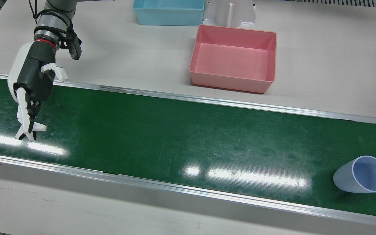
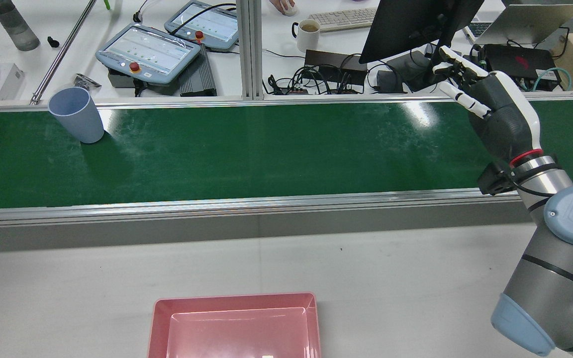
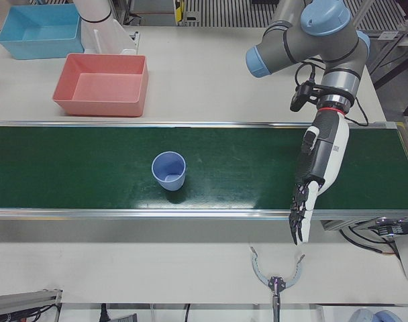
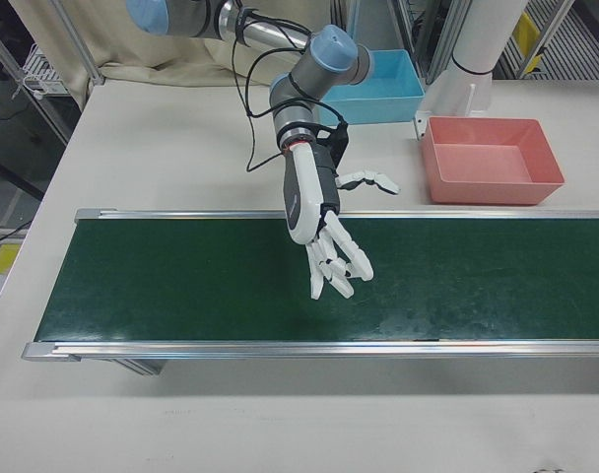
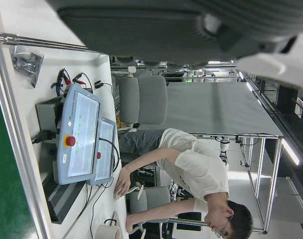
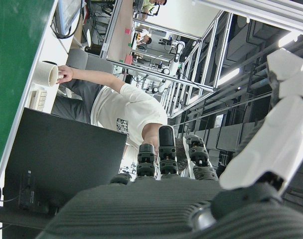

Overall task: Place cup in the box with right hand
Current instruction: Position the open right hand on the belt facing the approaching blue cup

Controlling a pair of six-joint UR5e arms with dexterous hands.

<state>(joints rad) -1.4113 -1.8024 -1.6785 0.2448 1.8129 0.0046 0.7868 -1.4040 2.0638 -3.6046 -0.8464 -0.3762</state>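
Tabletop is pale grey, with a long green conveyor belt running left to right across it between silver rails.

Right arm comes in on the left side of the front view, and the left arm only shows up in the left-front view, out at the right end of the belt.

Pink box sits on the bare tabletop just past the far rail, roughly mid-belt. It's got a blue box behind it, further left.

Right hand hangs over the left end of the belt, palm facing right along the belt. Its fingers are spread wide and pointing about level toward the near side, holding nothing.

Left hand hangs over the near rail at the other end. Its fingers point nearly level, stretched out fairly close together, and they're not holding anything either.

Cup is the light blue one. It's standing upright on the belt, mouth up, toward the right end in the front view and close to the near rail. That puts it well apart from the right hand, with the box between them along the belt's length, and it isn't touching either hand.
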